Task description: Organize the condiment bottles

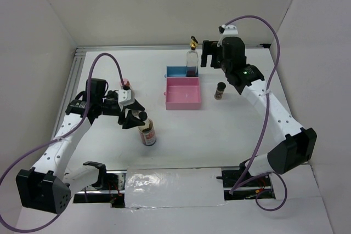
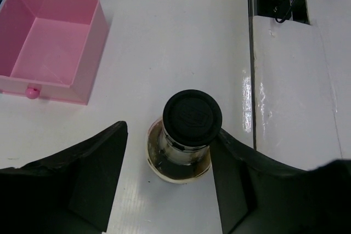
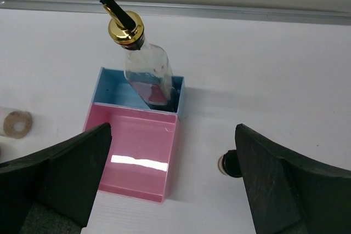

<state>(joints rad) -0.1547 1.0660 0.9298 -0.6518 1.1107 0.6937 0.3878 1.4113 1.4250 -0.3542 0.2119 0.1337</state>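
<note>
Looking down from the left wrist, the cap of the black-capped bottle (image 2: 192, 114) hides only part of its body but I can't see the label. The spice jar (image 3: 228, 164) sits half behind one of my right fingers (image 3: 279, 184), and the left wrist view crops it at the top edge. From overhead, the pink-capped jar (image 1: 125, 83) shows only its cap behind the left arm. I can't identify the pale ring (image 3: 16, 124) on the bench.

Tall bottle (image 1: 191, 61) in tray's (image 1: 184, 102) rear compartment, jar (image 1: 220, 90) right of tray
</note>
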